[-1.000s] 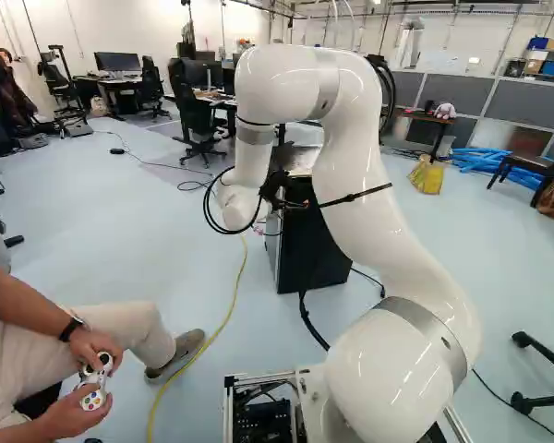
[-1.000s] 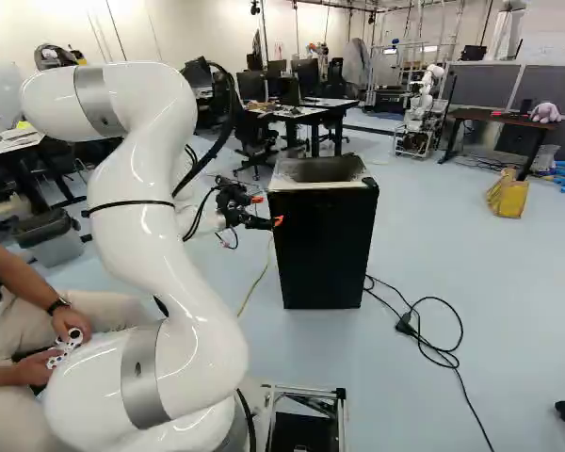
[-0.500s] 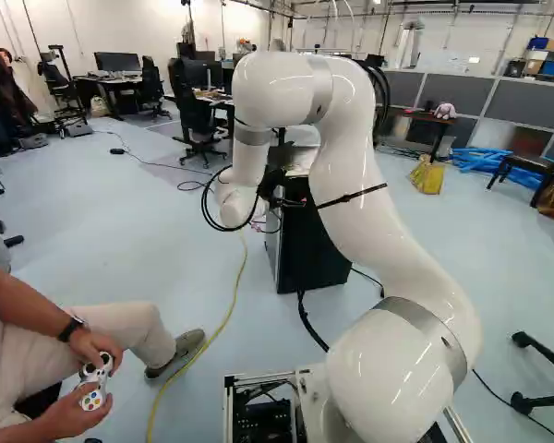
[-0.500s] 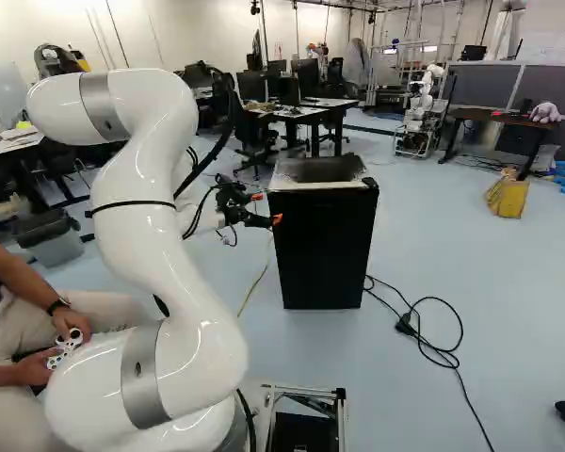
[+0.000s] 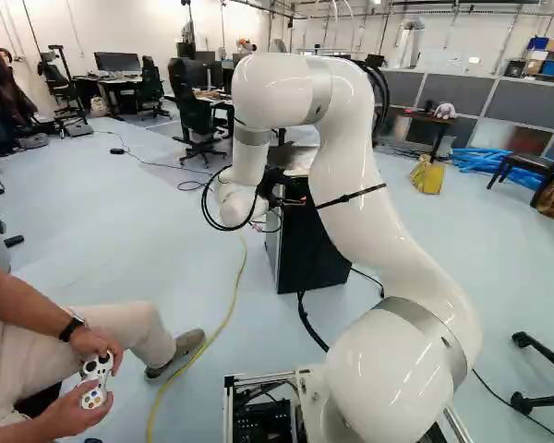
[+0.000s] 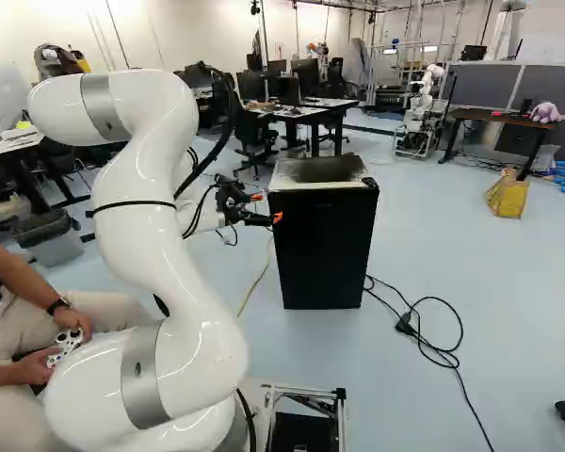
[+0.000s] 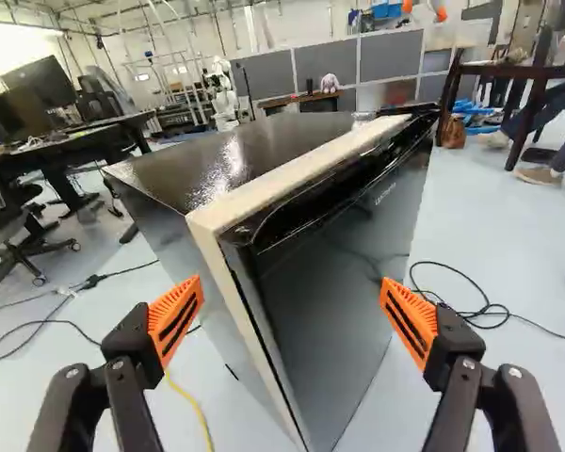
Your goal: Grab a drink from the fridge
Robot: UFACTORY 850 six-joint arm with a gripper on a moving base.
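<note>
In the right base view my gripper (image 6: pixel 266 209) is beside the upper left edge of the black fridge (image 6: pixel 323 247), whose door is closed. The wrist view shows the gripper (image 7: pixel 287 320) open, its orange pads (image 7: pixel 176 318) wide apart. Ahead of it stands the fridge (image 7: pixel 334 311), the near vertical edge of its door lying in line with the gap. Neither finger is seen gripping it. In the left base view the arm partly covers the fridge. No drink shows in any view; the fridge's inside is hidden.
Black cables (image 6: pixel 433 330) lie on the floor right of the fridge, a yellow cable (image 5: pixel 223 323) left of it. A seated person's leg and hands with a controller (image 5: pixel 94 380) are left of the base. Another robot (image 6: pixel 420 108), desks and a yellow bag (image 6: pixel 508 194) stand farther back.
The arm's upper part has shifted slightly down in the right base view and slightly left in the left base view, mostly in the earlier half second. Base and fridge have not moved.
</note>
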